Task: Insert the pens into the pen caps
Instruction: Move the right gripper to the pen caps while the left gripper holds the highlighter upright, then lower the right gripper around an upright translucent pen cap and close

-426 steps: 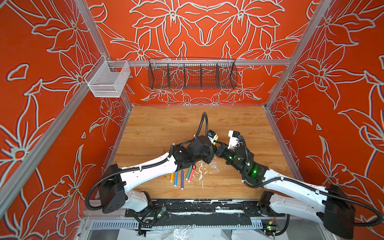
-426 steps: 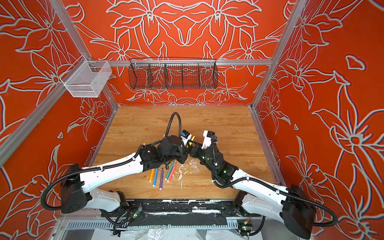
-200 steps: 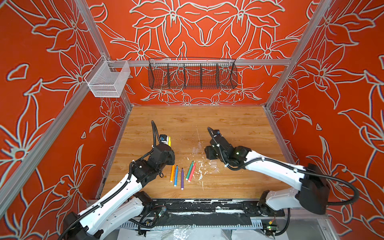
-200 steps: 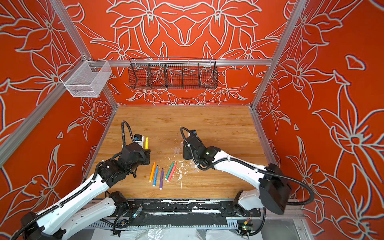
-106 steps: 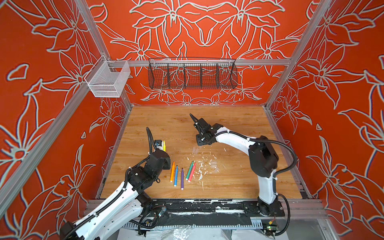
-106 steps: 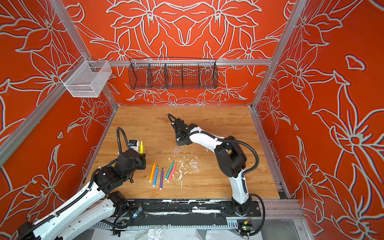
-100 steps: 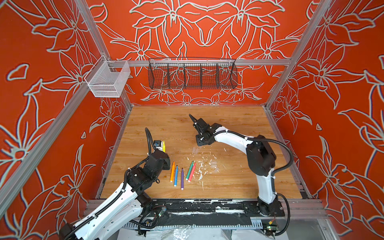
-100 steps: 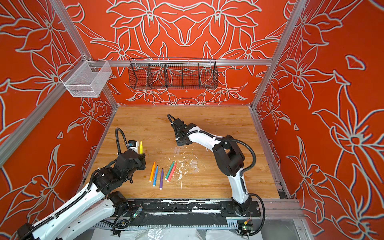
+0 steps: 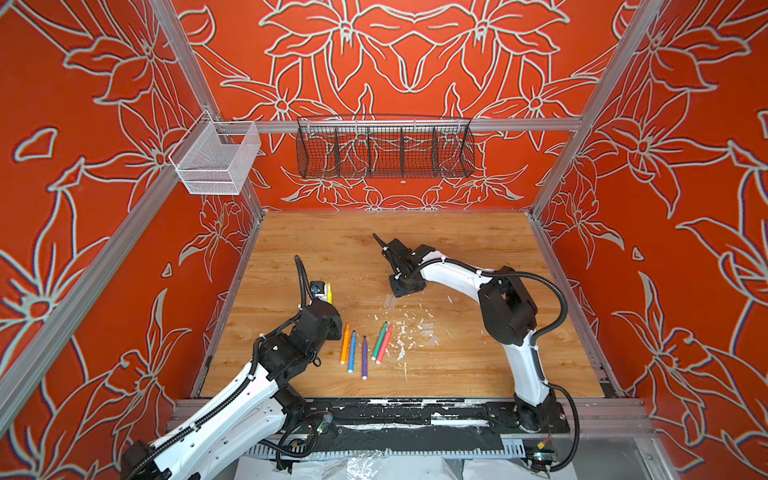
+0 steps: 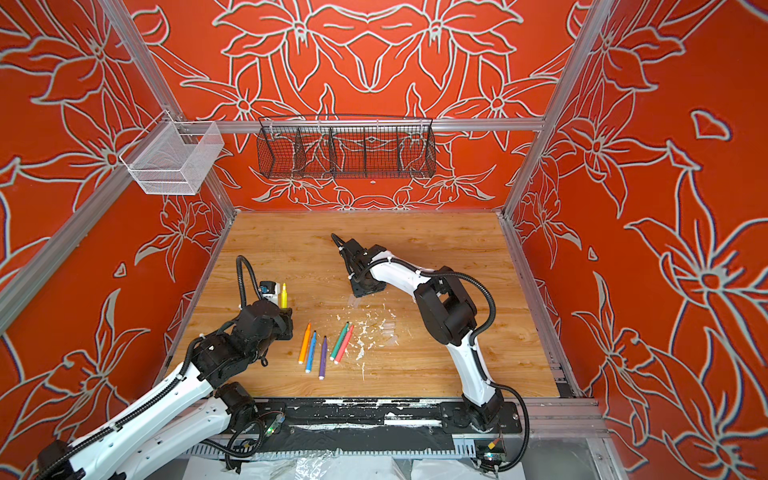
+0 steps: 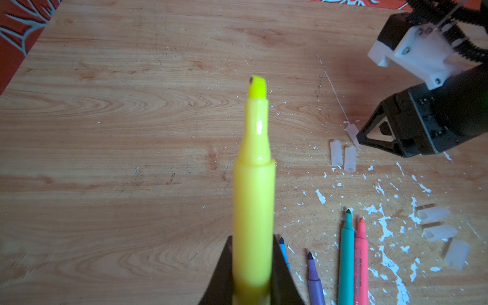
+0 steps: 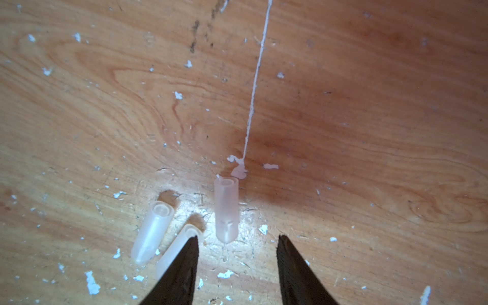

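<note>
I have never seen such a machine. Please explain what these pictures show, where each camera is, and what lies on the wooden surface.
A left arm and a right arm of a robot work on a wooden table. Two pictures look down on the whole scene from above; two come from cameras on the arms' wrists. The left fingers are shut on an uncapped yellow pen. The right fingers stand open, close to a clear pen cap, with two more beside it. Five coloured pens lie in a row, and three further caps lie near them.
</note>
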Robot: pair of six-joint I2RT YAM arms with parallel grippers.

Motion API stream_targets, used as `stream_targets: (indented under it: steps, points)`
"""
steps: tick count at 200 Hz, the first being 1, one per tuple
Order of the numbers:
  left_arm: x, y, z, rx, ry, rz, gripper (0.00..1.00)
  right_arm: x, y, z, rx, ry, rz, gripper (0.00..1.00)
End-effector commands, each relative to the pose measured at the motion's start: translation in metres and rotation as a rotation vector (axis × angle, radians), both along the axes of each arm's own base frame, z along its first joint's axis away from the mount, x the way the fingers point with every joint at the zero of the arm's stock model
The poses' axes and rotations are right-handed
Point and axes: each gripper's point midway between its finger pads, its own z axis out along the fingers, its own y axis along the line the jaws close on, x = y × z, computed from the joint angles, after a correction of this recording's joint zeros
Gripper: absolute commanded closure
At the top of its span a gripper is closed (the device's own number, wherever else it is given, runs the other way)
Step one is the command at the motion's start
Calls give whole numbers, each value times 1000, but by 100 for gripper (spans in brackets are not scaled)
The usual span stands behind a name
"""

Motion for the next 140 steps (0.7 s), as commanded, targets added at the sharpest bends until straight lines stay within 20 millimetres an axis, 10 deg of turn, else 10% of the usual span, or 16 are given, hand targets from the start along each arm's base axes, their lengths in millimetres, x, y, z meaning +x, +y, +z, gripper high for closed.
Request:
stream_targets:
  steps: [1,140]
  points:
    - [5,1,8,-21,-23,26,100,1,1,2,-2,6,3,49]
    - [4,0,8,-26,-25,22,100,8,7,-22,-63,42,3,58]
